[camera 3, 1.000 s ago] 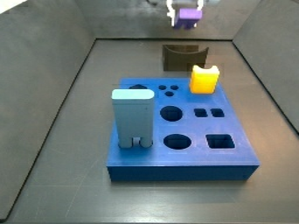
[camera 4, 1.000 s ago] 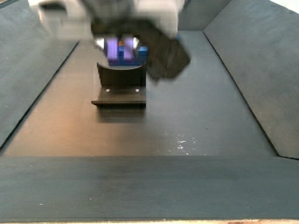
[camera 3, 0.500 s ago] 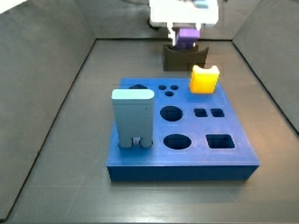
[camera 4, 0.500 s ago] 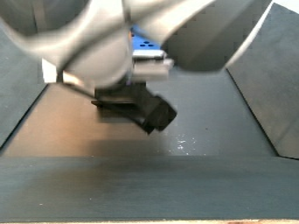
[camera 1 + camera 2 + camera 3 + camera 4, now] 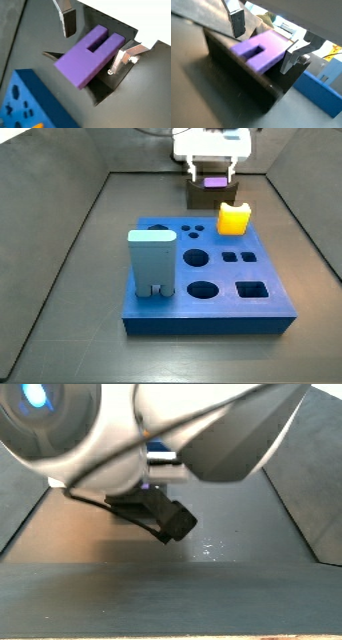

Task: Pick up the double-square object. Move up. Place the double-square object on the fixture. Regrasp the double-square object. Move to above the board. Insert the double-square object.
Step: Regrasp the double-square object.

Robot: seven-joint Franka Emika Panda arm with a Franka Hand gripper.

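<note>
Double-square object (image 5: pixel 90 57) rests on the far fixture (image 5: pixel 207 196) for regrasping, between the gripper's (image 5: pixel 264 41) released, spread fingers (image 5: pixel 237 21).

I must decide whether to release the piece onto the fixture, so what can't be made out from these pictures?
- Contact between the double-square object and the fixture: its underside is hidden in both wrist views.
- Grip: the gripper fingers flank the piece, but pad contact isn't visible.
- In a side view, the gripper hides part of the fixture.
- In a side view, the blurred arm hides the fixture and nearly all the board.
</note>
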